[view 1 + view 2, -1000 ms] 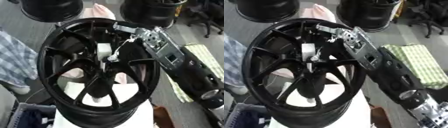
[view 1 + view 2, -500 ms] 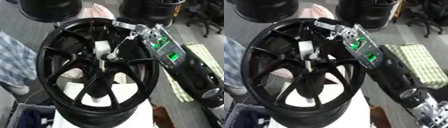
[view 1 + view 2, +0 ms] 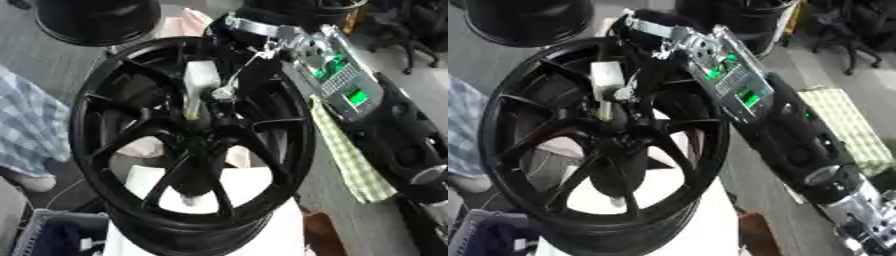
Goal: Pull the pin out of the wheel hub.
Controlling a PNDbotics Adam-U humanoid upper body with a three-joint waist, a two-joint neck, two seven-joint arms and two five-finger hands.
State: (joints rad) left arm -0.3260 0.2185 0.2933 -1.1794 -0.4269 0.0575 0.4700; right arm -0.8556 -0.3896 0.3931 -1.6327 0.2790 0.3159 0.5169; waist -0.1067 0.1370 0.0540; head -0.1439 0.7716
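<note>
In the left eye view we see a black wheel point(image 3: 188, 145) lying face up on a white stand point(image 3: 254, 190), its spokes running into the hub point(image 3: 210, 117) just above the middle. A white pin point(image 3: 199, 85) is held by our right hand, raised above the hub, its top reaching toward the far rim. A thin pale finger of our right hand runs from the pin's side up and to the right. Our right arm point(image 3: 376, 115) comes in from the lower right, with green lights on its open forearm. Its hand point(image 3: 254, 30) lies over the far rim of the wheel, up and to the right of the pin. The thin finger is part of it, and its fingers hold the pin. A green checked cloth point(image 3: 350, 160) lies to the right of the wheel, under the arm. A second black wheel point(image 3: 96, 20) stands at the far left.

In the right eye view the pin point(image 3: 606, 82) shows again, raised above the hub, left of the arm, and is held in the fingers of the hand point(image 3: 658, 27), which is above it at the far rim. Here too the fingers are blurred. A blue crate point(image 3: 487, 235) shows at the near left corner. We do not see our left hand.
</note>
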